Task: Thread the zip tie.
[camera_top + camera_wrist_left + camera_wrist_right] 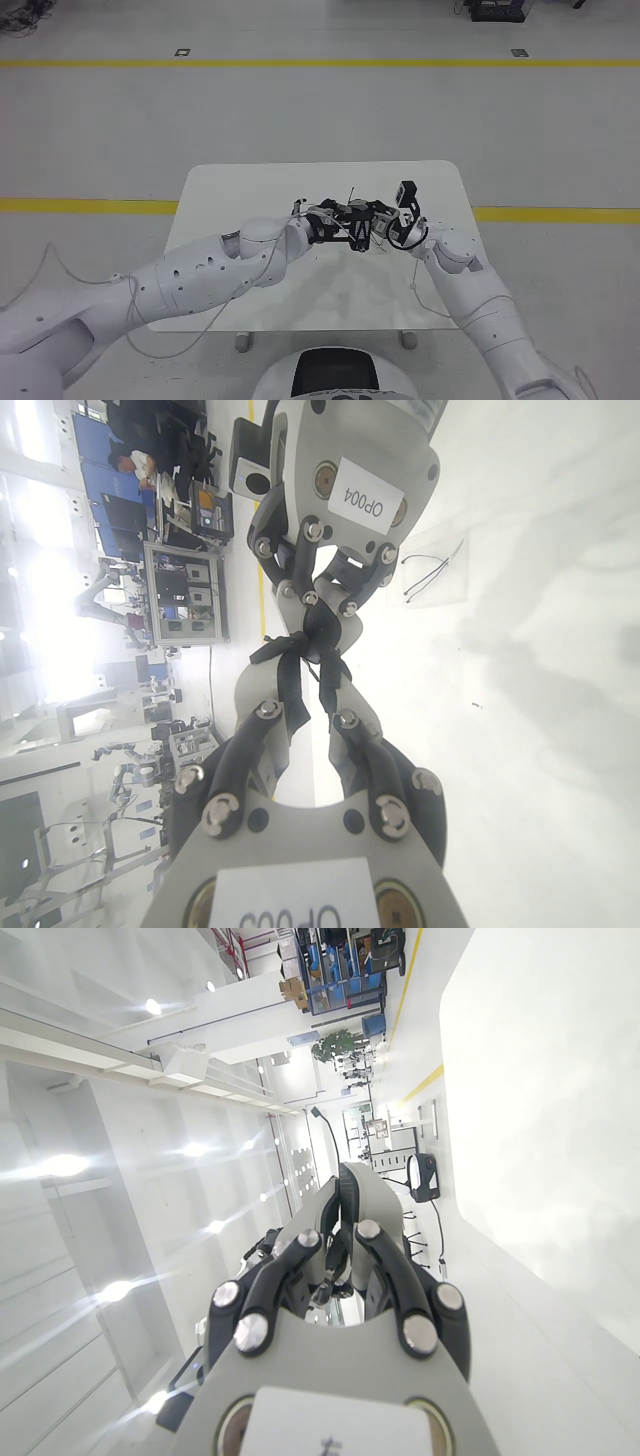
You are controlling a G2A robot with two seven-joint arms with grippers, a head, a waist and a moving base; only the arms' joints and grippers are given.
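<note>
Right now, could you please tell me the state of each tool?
Left tool: closed; whether on anything cannot be told.
Right tool: closed on the zip tie.

We see a black zip tie (316, 1112) and a plain white tabletop (260, 200). The spare ties (425, 575) are black too. The right gripper (345, 1173) and the left gripper (310, 660) both have pale grey shells, black links and silver pins, and both carry white labels (365, 500) with black print. The right gripper's pads (322, 627) are black with a fine mesh pattern. The floor (320, 120) is pale grey with yellow stripes (320, 63).
</note>
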